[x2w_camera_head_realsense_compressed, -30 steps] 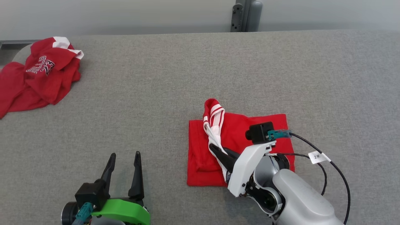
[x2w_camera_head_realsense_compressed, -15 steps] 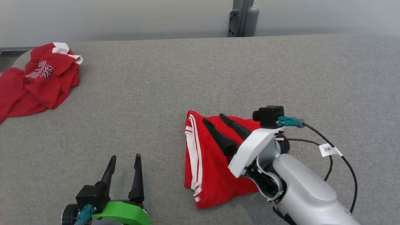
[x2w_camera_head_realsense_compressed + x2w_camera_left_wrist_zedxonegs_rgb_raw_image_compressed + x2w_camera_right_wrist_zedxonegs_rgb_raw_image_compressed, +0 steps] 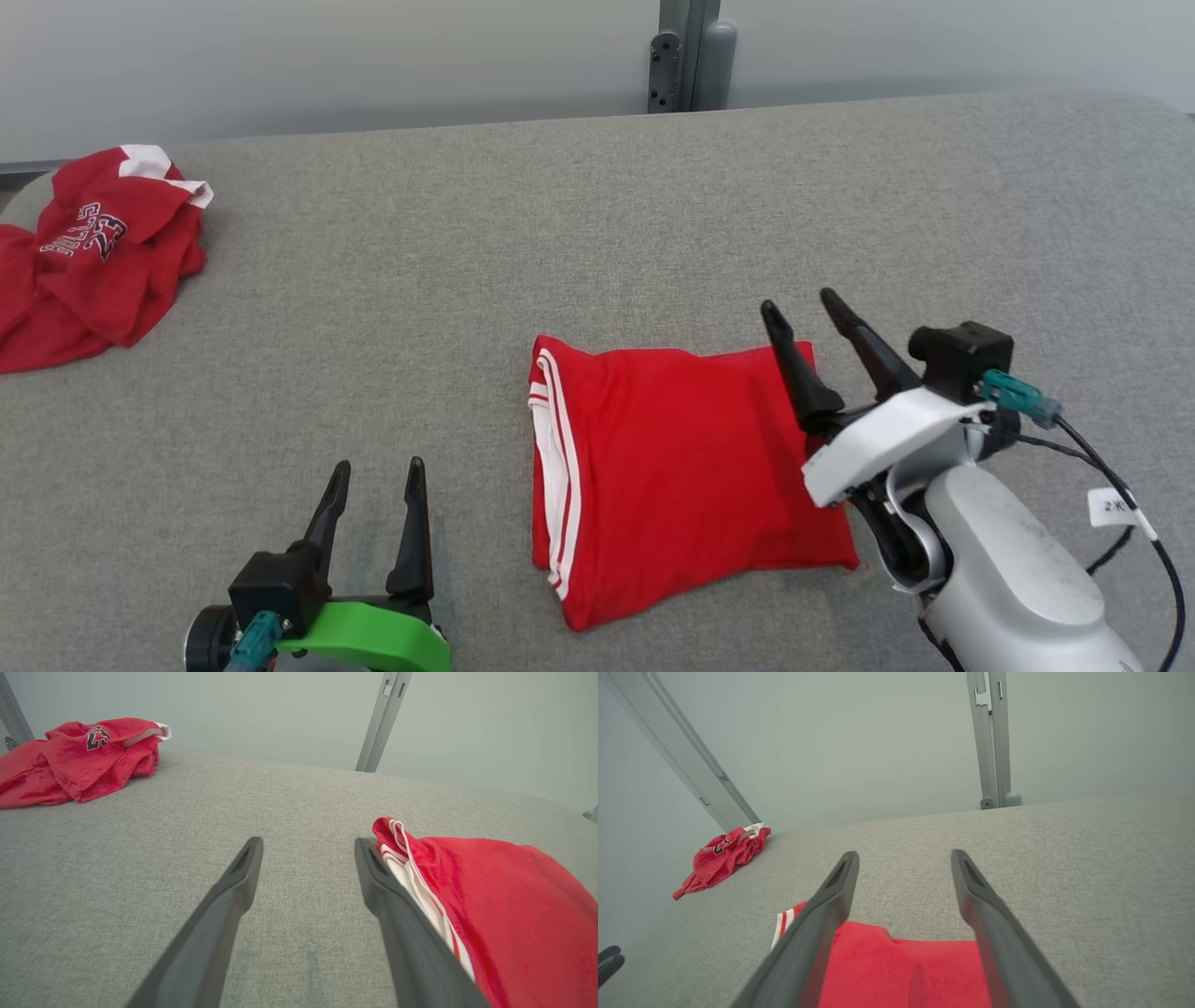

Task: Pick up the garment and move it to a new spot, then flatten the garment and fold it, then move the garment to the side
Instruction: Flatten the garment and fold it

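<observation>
Squarish folded red garment, perhaps mesh, on coarse grey fabric

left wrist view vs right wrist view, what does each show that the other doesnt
Left wrist, not right wrist: the open left end effector up close, beside the striped edge of the folded garment. Right wrist, not left wrist: the open right end effector pointing past the garment, and the post's rounded foot. Both: the garment, the crumpled jersey and the grey table.

We are seeing grey fabric tabletop lying open between the folded red white-striped garment and the crumpled red jersey far left; a grey metal post is seemingly standing beyond its far edge.
</observation>
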Controlling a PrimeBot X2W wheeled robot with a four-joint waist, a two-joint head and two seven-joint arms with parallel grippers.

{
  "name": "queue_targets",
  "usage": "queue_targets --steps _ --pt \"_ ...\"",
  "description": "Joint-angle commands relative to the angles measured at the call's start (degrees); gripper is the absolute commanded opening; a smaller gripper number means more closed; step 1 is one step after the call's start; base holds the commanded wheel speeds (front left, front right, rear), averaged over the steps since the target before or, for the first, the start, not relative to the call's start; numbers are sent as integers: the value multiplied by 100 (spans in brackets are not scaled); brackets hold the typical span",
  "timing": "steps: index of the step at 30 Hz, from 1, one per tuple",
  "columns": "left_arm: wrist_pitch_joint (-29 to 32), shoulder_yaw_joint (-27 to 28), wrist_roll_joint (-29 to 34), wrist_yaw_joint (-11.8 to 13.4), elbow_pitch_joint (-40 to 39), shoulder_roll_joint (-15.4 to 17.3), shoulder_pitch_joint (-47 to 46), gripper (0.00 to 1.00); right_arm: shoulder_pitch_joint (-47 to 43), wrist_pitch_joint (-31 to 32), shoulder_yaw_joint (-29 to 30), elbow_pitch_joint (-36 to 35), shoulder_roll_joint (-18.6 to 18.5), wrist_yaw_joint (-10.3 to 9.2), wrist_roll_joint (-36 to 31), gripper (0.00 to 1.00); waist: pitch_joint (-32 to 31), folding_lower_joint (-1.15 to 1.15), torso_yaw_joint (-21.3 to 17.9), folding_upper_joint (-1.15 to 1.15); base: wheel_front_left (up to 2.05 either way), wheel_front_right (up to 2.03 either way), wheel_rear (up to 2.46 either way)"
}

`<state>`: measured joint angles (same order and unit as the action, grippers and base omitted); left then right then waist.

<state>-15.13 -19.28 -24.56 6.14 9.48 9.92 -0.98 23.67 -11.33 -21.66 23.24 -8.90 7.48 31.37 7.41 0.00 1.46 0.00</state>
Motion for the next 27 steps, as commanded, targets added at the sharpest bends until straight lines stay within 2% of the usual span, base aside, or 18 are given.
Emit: queue_targets --steps 1,8,12,18,27 --pt "0 5 50 18 -33 15 39 100 -178 -119 194 -73 -21 2 -233 100 -16 0 -13 0 0 0 0" --pt "0 83 84 25 -120 -25 85 100 -980 -359 1297 -670 252 2 -1257 100 -144 0 -73 0 0 0 0" --pt "0 172 146 18 -155 -68 138 100 -1452 -388 1723 -1125 447 2 -1705 100 -235 0 -124 0 0 0 0" --pt "0 357 280 -15 -229 -137 195 100 -1853 -388 1928 -1491 574 2 -1915 100 -332 0 -203 0 0 0 0" --pt "1 589 492 -147 -217 -275 234 100 -1944 -387 1846 -1435 596 2 -1746 100 -380 0 -213 0 0 0 0"
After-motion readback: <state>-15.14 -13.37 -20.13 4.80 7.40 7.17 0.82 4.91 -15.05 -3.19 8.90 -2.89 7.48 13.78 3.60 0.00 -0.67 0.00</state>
